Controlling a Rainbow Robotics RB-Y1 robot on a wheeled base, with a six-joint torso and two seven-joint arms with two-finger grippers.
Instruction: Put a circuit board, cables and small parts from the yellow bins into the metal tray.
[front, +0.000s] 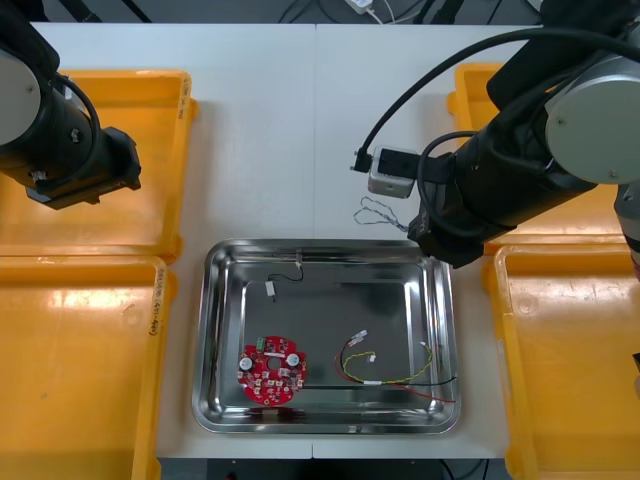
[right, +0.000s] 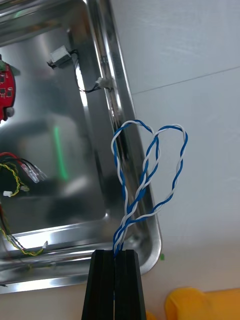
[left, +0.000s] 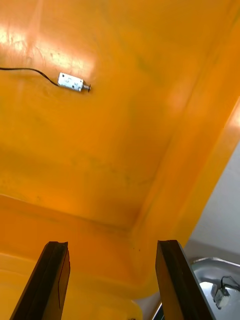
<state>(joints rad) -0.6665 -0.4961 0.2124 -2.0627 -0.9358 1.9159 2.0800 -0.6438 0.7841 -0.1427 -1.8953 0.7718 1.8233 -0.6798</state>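
Pinching the blue and white cable (right: 125, 218) between its closed fingers, the right gripper (right: 115, 252) hangs just beyond the far right corner of the tray (front: 214, 262), with the cable's two loops over the table (front: 300, 120). Inside the tray lie a board (front: 271, 372) near left, a red and yellow cable (front: 385, 372) near right, and a small part (front: 272, 288) (with a thin black wire) toward the far left. The left gripper (left: 112, 242) hovers over the far left bin (left: 125, 150), fingers wide apart and empty. A second small part (left: 70, 81) lies on that bin's floor.
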